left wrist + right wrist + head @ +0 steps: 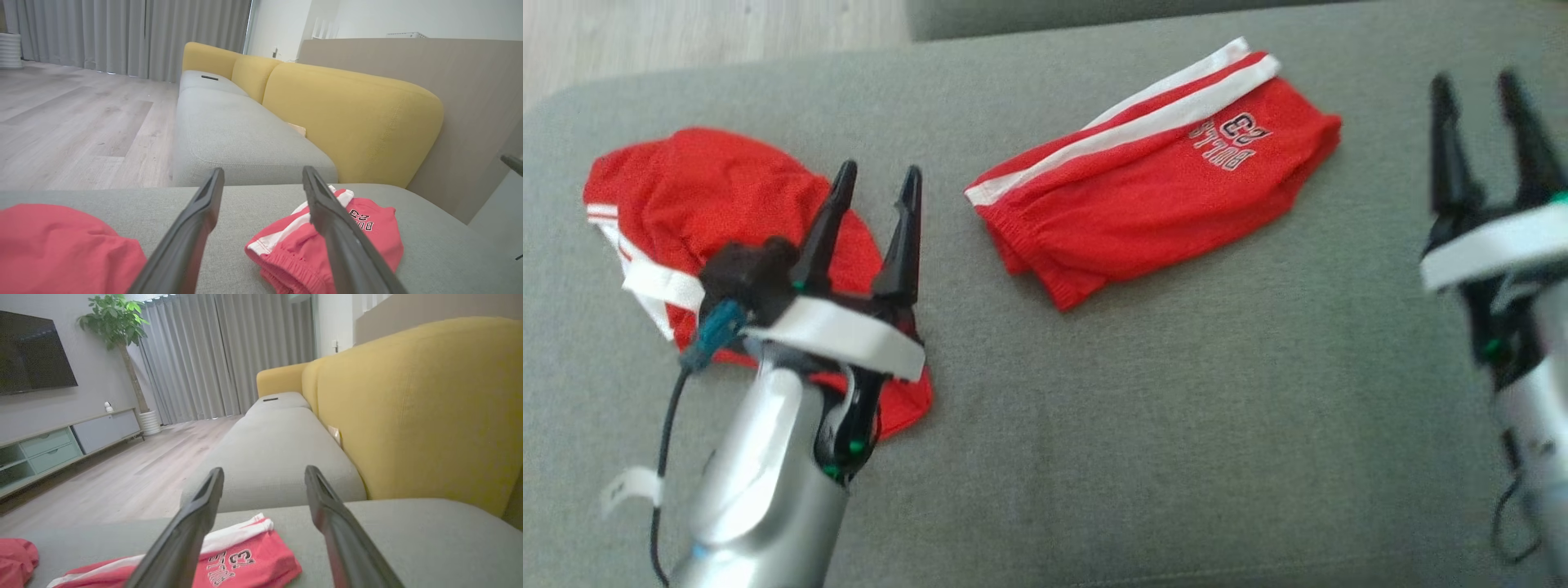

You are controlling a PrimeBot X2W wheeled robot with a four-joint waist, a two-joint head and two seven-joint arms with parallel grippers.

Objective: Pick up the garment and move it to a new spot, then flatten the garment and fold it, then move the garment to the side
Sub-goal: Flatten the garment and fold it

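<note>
While splayed and empty, left gripper [876,175] over crumpled garment [711,188], right gripper [1474,82] apart from folded shorts [1160,188].

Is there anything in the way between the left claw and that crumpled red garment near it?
Nothing visible stands between them. The left claw is open, and the crumpled red garment lies close by it on the grey sofa seat. The folded red shorts lie apart, further right.

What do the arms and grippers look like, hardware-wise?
Both the left gripper and right gripper: two long, tapered black fingers each, white band across the base, small green dots. Silver forearms. The left carries a black cable with a white tag and teal plug.
</note>
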